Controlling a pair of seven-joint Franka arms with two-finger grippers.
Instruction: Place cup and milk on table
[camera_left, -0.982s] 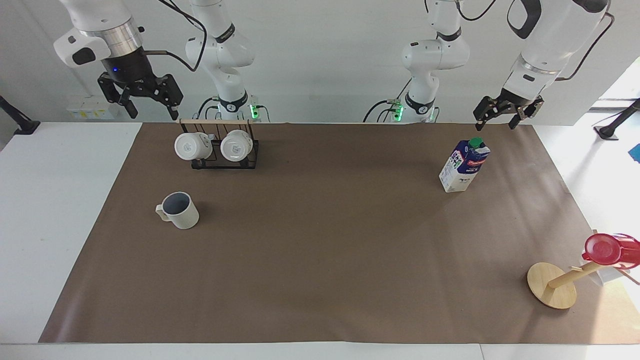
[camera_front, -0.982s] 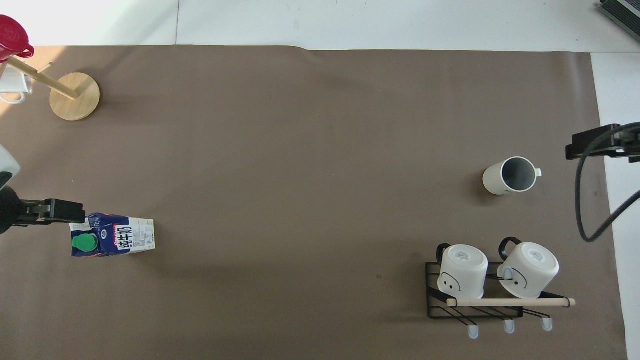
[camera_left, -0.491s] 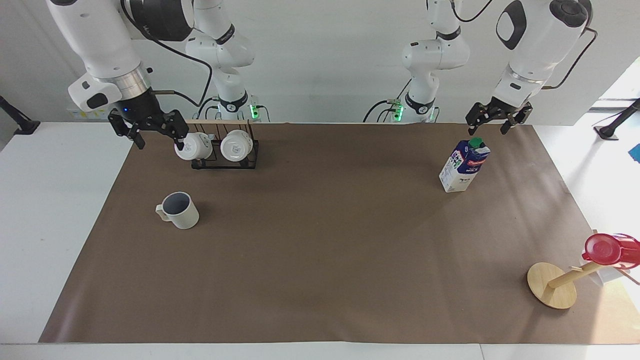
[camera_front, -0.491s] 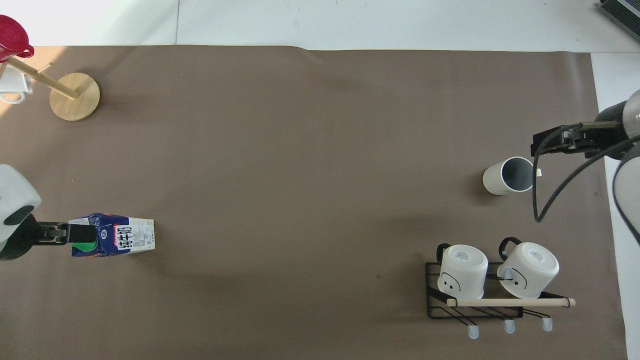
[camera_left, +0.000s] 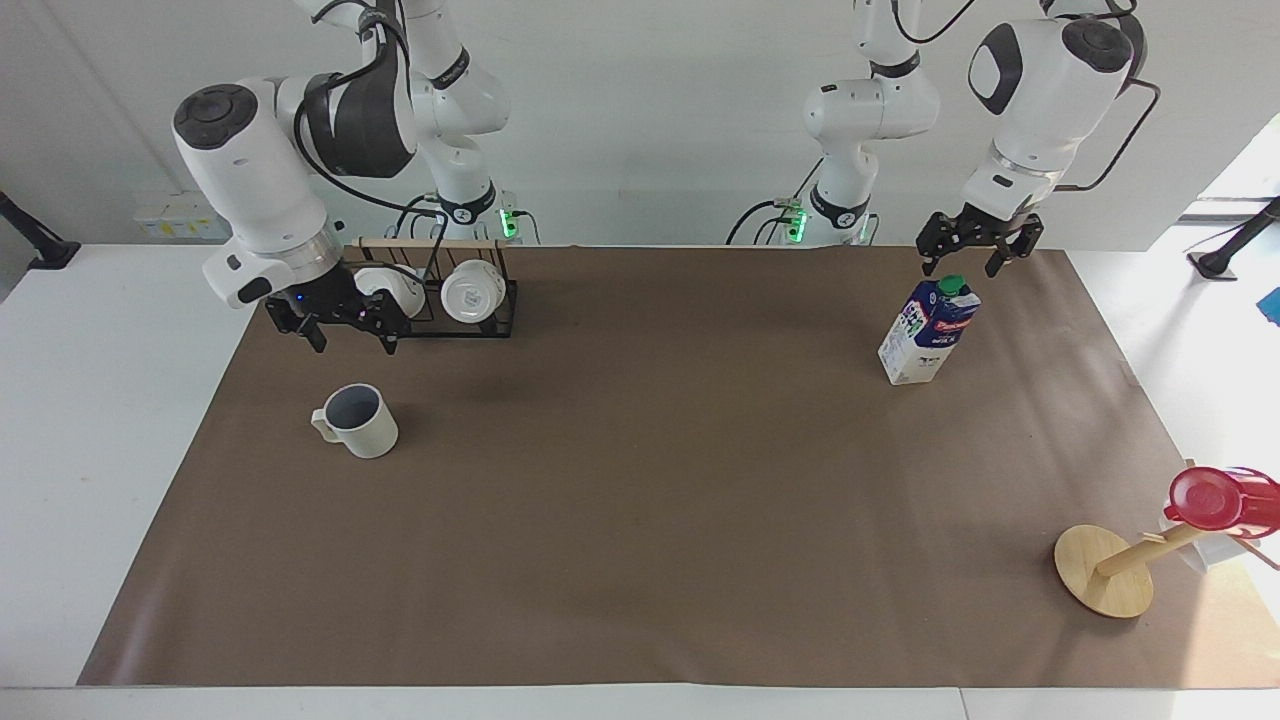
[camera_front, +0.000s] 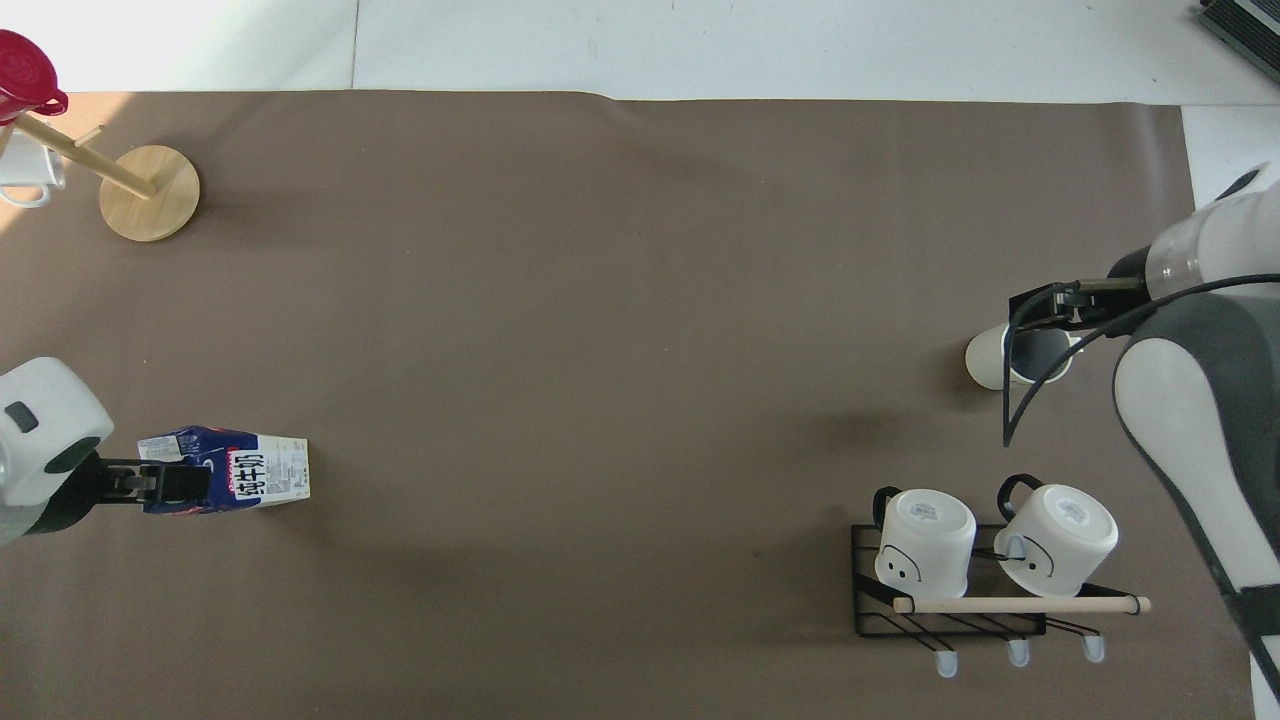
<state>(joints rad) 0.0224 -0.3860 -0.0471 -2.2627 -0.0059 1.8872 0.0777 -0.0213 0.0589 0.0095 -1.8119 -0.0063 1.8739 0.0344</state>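
- So the table (camera_left: 640, 620) has the milk (camera_left: 928, 334) standing right under the left gripper (camera_left: 978, 258), fingers spread wide, not touching.
- Cup (camera_left: 357, 421) sits below the right gripper (camera_left: 347, 334), also wide, empty.

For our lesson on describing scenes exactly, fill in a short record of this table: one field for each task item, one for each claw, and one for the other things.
cup: the cup stands upright on the brown sheet of the table, toward the right arm's end
milk: the milk stands upright toward the left arm's end
right claw: the right claw is open, in the air over the cup, not touching it
left claw: the left claw is open, just above the milk's green cap
other things: black rack with two white mugs; wooden disc with a peg
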